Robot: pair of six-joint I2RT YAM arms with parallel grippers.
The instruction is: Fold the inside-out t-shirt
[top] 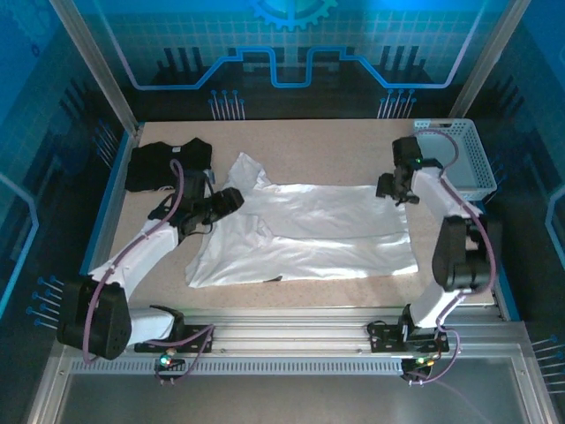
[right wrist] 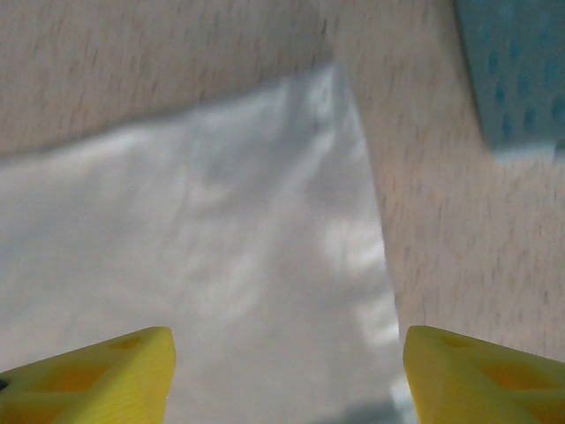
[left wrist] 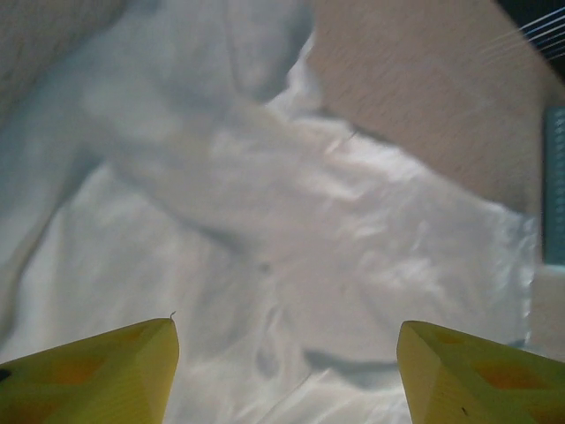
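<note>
Inside-out t-shirt (top: 309,234) flat beneath both grippers | left gripper (top: 231,199) agape, empty, above bunched sleeve | right gripper (top: 395,187) agape, empty, over hem corner | risk: pinching one layer only, skewed fold

A pale speckled tabletop (top: 335,146) fills the middle of the frame, trimmed in blue down its left side and closed along the bottom by a ribbed aluminium rail (top: 291,340). Across the top stands a blue back wall (top: 371,35) printed with circuit lines and part of a gear. It is flanked by a slanting metal post at upper left (top: 93,62) and another at upper right (top: 490,57).
</note>
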